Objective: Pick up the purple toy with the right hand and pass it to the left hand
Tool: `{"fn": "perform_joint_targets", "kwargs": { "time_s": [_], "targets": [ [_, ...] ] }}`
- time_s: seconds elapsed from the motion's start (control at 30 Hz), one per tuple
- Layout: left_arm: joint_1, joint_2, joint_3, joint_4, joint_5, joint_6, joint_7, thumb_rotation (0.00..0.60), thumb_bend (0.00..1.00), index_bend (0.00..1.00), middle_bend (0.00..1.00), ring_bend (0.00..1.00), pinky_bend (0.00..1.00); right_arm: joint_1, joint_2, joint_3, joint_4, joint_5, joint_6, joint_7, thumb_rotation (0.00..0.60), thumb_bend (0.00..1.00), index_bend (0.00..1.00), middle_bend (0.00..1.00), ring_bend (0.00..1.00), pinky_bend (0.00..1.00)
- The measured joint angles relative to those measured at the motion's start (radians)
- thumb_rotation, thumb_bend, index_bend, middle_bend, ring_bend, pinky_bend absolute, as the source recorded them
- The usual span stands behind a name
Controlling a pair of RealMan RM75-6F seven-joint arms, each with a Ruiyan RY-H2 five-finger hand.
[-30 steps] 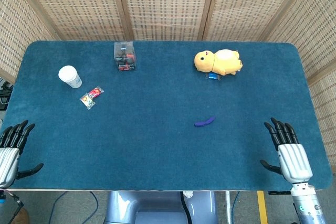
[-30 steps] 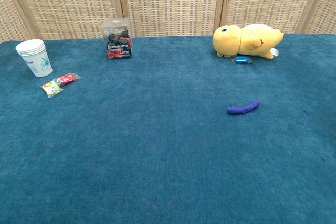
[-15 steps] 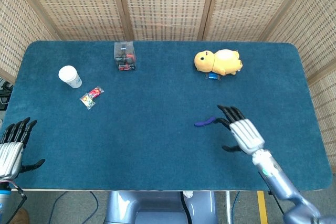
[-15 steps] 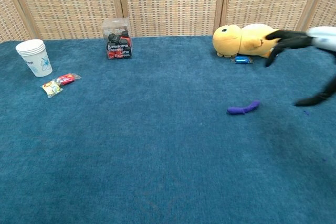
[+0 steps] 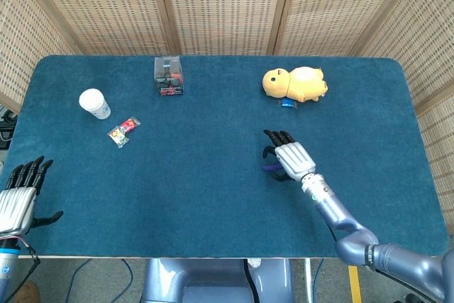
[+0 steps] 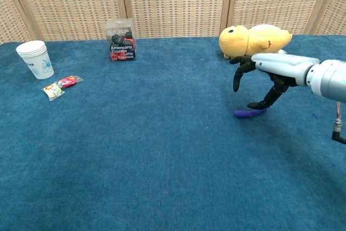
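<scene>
the small curved purple toy [image 6: 250,113] lies on the blue felt desk [image 6: 135,144], under the right hand [image 6: 268,74], whose fingers are spread apart above it. the left hand [image 5: 17,200] rests with fingers apart at the desk's near left edge, holding nothing.

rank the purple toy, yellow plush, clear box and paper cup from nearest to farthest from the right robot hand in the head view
1. purple toy, right under the right robot hand.
2. yellow plush, beyond the hand at the table's far side.
3. clear box, far side, left of centre.
4. paper cup, far left.
</scene>
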Motion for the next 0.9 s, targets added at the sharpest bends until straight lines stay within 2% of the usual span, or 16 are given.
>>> {"fn": "perform_joint_targets", "kwargs": {
  "time_s": [0.27, 0.53, 0.9],
  "targets": [
    [-0.008, -0.004, 0.002, 0.009, -0.01, -0.013, 0.001, 0.6, 0.0, 0.0, 0.0, 0.0, 0.0, 0.028, -0.072, -0.035, 0.111, 0.046, -0.031, -0.055, 0.6, 0.46, 0.43, 0.07, 0.0, 0.0],
    [-0.01, -0.006, 0.004, 0.007, -0.012, -0.012, 0.004, 0.6, 0.0, 0.0, 0.0, 0.0, 0.0, 0.031, -0.089, -0.066, 0.162, 0.017, -0.009, -0.069, 0.6, 0.47, 0.45, 0.07, 0.0, 0.0],
    [-0.01, -0.008, 0.01, 0.005, -0.011, -0.008, 0.011, 0.6, 0.0, 0.0, 0.0, 0.0, 0.0, 0.032, -0.098, -0.082, 0.226, 0.007, 0.004, -0.069, 0.6, 0.52, 0.48, 0.08, 0.0, 0.0]
  ]
}}
